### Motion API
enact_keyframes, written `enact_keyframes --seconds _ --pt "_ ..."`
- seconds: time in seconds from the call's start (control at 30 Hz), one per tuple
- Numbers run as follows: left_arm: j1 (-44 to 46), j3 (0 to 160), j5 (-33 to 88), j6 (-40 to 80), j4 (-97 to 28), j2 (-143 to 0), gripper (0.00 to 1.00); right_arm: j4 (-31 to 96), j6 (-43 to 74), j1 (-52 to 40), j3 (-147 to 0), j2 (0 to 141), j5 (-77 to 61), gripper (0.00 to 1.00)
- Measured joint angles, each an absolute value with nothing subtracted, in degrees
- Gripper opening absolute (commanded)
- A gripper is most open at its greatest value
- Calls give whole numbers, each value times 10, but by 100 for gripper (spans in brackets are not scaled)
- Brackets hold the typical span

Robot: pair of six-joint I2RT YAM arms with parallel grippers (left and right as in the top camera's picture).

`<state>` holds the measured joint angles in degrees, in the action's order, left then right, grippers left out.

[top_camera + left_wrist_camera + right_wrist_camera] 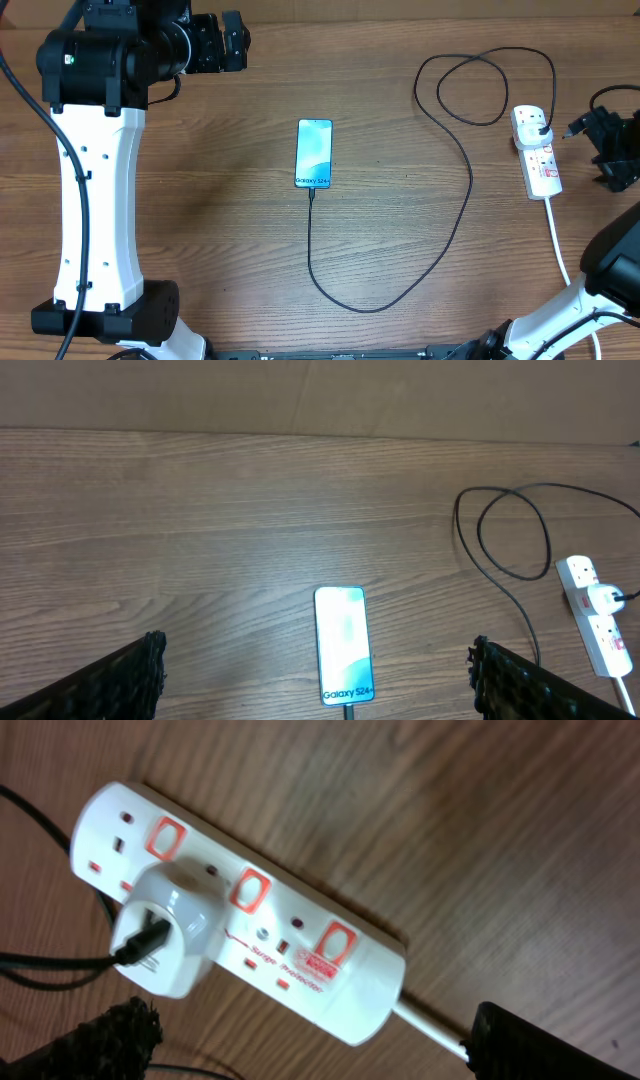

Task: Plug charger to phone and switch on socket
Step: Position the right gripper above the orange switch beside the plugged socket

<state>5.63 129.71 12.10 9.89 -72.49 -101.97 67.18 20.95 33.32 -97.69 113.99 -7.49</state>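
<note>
The phone [314,153] lies flat on the wooden table [220,220], screen up, about in the middle. The words on it are at its near end.

The black charger [311,235] meets the phone at that near end. It looks pushed in, but I cannot be sure. From there it runs toward the near edge of the table and bends round to the right of the phone. Then it goes far up past the phone and makes a loop.

The socket [540,160] is well to the right of the phone. A white plug [165,935] sits in the middle hole, with the black wire going into it. The red switches [250,890] are in a row. I cannot tell if any is on. A thick white cord [560,245] leaves the near end of the socket.

The left gripper [236,42] is up past the phone and to its left, well apart from it. Its jaws are spread wide and hold nothing.

The right gripper [598,148] is far to the right of the phone, just beside the socket. It is let go too, wide and holding nothing.
</note>
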Motion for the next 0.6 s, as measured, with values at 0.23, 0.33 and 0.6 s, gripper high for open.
enact_keyframes --seconds 0.23,0.33,0.6 --pt "56 1297 121 99 -725 -1020 100 649 148 317 -977 1140 -105 100" --pt "56 1297 121 99 -725 -1020 100 649 141 314 -977 1140 -112 100" --pt "56 1297 121 99 -725 -1020 100 665 136 310 -977 1140 -116 100"
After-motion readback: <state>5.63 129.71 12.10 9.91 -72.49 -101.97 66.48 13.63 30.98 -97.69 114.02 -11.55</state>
